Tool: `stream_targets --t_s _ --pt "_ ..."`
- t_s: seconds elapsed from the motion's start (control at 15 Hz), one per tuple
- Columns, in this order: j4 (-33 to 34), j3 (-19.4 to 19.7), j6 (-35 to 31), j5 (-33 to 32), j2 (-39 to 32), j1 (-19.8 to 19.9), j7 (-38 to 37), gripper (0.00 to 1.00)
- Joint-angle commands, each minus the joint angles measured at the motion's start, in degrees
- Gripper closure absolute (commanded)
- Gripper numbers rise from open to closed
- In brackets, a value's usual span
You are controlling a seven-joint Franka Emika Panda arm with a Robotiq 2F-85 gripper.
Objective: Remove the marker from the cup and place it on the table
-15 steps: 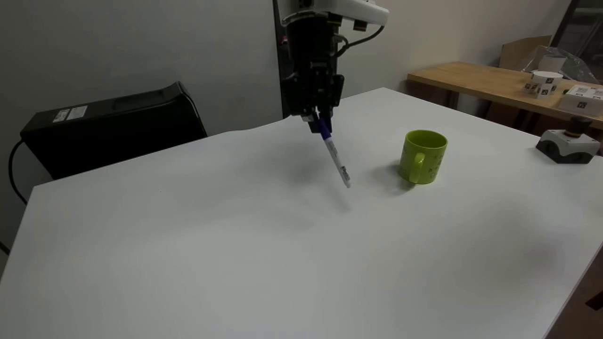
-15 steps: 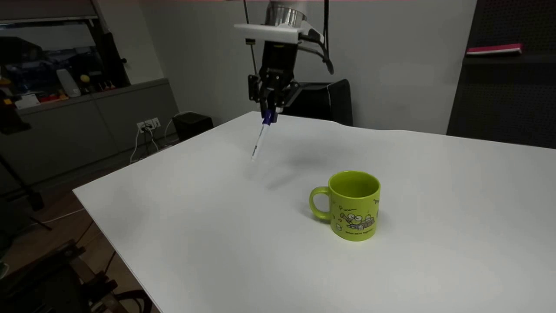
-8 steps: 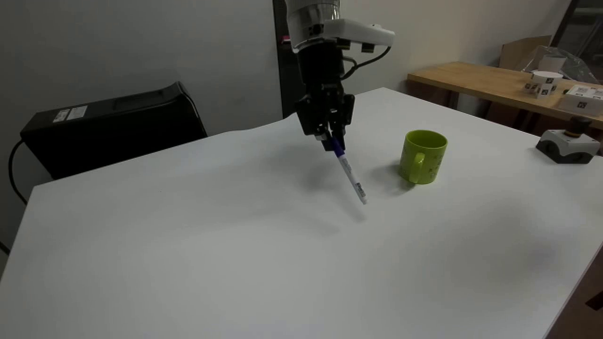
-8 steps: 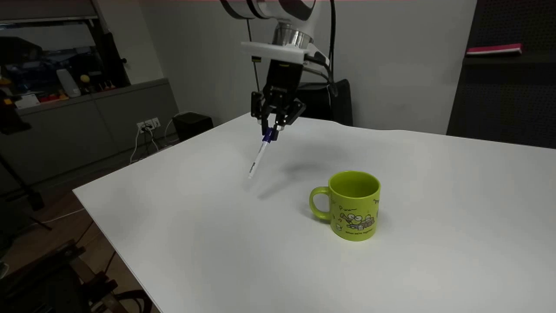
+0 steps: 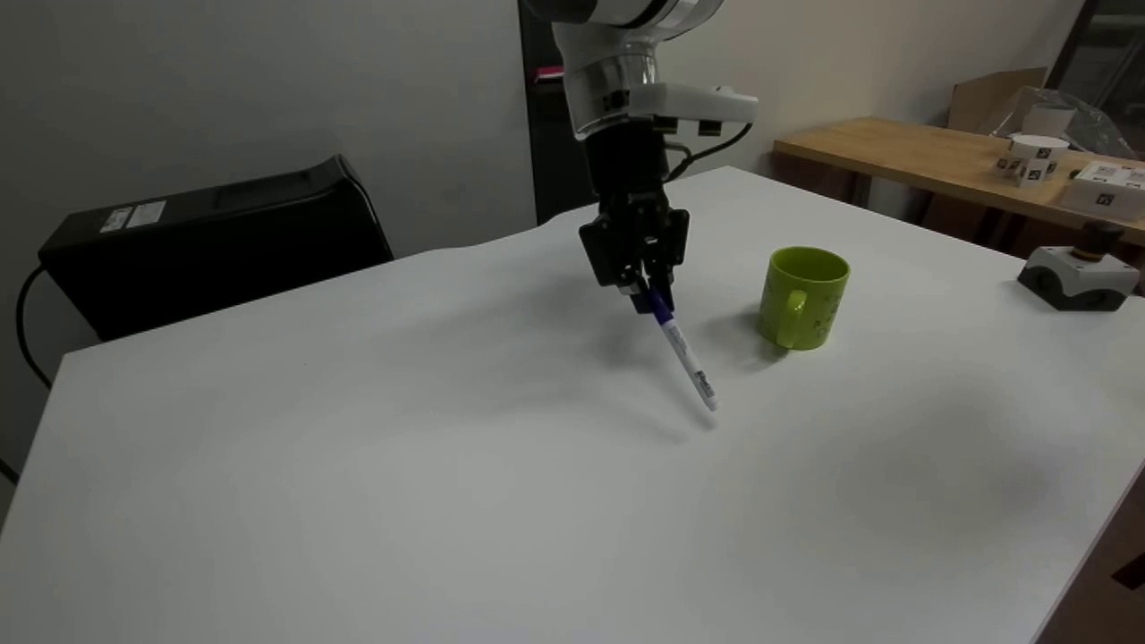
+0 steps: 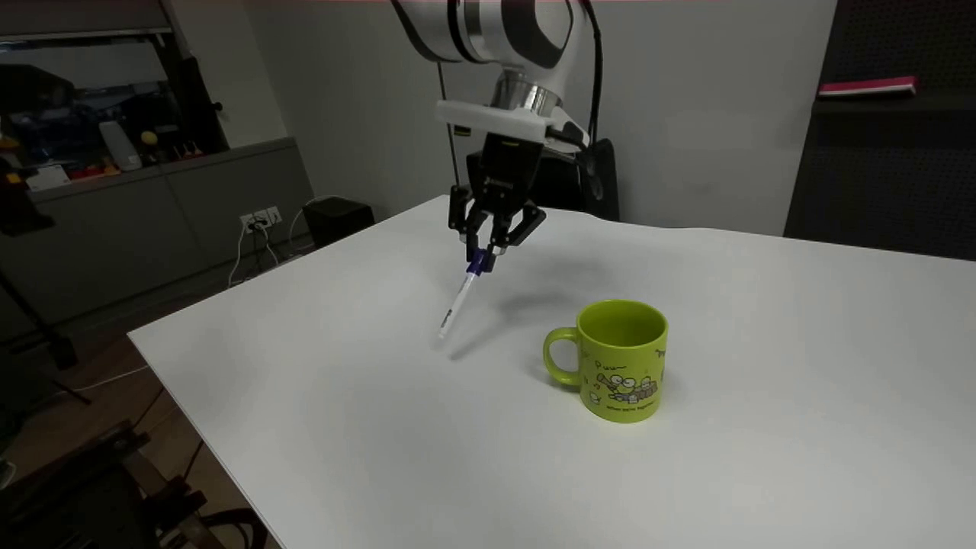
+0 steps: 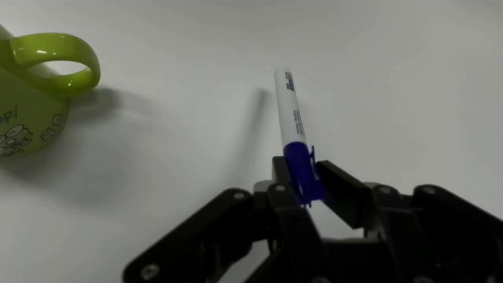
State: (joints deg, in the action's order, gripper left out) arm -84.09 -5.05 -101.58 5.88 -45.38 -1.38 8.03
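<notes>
The marker, white with a dark blue cap, is tilted in my gripper in both exterior views (image 5: 691,362) (image 6: 457,303) and the wrist view (image 7: 290,108). My gripper (image 5: 655,299) is shut on the cap; it also shows in an exterior view (image 6: 480,258) and the wrist view (image 7: 300,173). The white end points down, and its shadow lies a little apart from the tip, just above the white table (image 5: 429,501) (image 6: 366,442). The lime-green cup (image 5: 808,309) (image 6: 621,374) stands upright beside the marker, apart from it. Its handle shows at left in the wrist view (image 7: 59,47).
A white box with a black button (image 5: 1080,273) stands at the table's edge in an exterior view. A wooden table (image 5: 894,148) with boxes is beyond it. A black case (image 5: 215,241) stands behind the white table's far edge.
My gripper has come down with the marker toward the table, moving rightward in an exterior view. The marker's tip and its shadow are closer together. The cup has not moved.
</notes>
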Motion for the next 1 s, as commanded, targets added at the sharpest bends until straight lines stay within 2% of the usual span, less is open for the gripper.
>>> stream_targets --t_s 0.0,0.47,0.93 --pt "3.1 0.7 1.2 -0.2 -1.6 -0.4 -2.1 0.49" --pt "2.3 1.8 0.0 -1.4 0.2 -0.4 -2.1 0.02" --pt "-5.0 2.5 -7.5 -5.2 10.6 -0.6 -1.2 0.00"
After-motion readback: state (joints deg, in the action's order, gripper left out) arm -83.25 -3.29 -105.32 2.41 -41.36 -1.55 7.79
